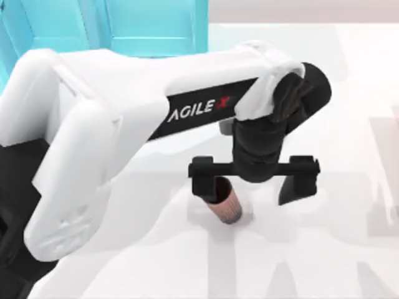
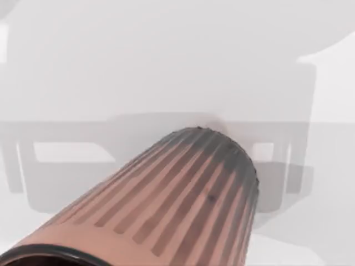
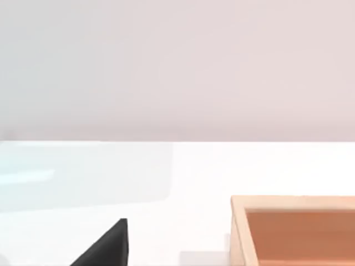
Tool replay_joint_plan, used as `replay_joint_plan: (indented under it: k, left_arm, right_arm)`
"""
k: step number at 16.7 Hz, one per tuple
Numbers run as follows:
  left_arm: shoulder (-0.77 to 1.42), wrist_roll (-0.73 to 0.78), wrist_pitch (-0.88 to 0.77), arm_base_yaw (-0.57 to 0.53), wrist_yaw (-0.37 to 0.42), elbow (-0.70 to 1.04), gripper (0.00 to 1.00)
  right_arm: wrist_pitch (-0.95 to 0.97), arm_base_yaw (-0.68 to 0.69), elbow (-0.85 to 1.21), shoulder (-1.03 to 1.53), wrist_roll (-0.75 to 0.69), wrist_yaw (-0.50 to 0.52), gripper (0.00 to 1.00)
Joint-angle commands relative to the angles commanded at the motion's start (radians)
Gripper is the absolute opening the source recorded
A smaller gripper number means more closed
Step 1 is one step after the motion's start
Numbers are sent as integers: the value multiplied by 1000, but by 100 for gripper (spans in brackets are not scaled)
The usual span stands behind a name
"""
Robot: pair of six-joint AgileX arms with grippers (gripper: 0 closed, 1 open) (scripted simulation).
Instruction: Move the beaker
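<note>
The beaker (image 1: 228,204) is a small copper-brown ribbed cup tipped over on the white table (image 1: 324,261) near the middle. My left gripper (image 1: 249,190) hangs over it, open wide. The beaker lies just inside the gripper's left finger (image 1: 206,185), which covers its rim, and well clear of the other finger (image 1: 294,185). Up close in the left wrist view, the beaker's ribbed side (image 2: 183,199) runs from its dark rim to its base on the table. A black part of my right gripper (image 3: 105,246) shows low in the right wrist view.
Teal panels (image 1: 124,25) stand behind the table at the back left. A light wooden box (image 3: 294,230) with an orange-brown inside sits on the table in the right wrist view. My left arm's white body (image 1: 93,143) covers the table's left half.
</note>
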Motion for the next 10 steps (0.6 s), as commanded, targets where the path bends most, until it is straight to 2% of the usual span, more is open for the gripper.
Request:
replay_joint_plan:
  k: [10]
  left_arm:
    - [0,0,0,0,0,0,17]
  right_arm:
    - [0,0,0,0,0,0,100]
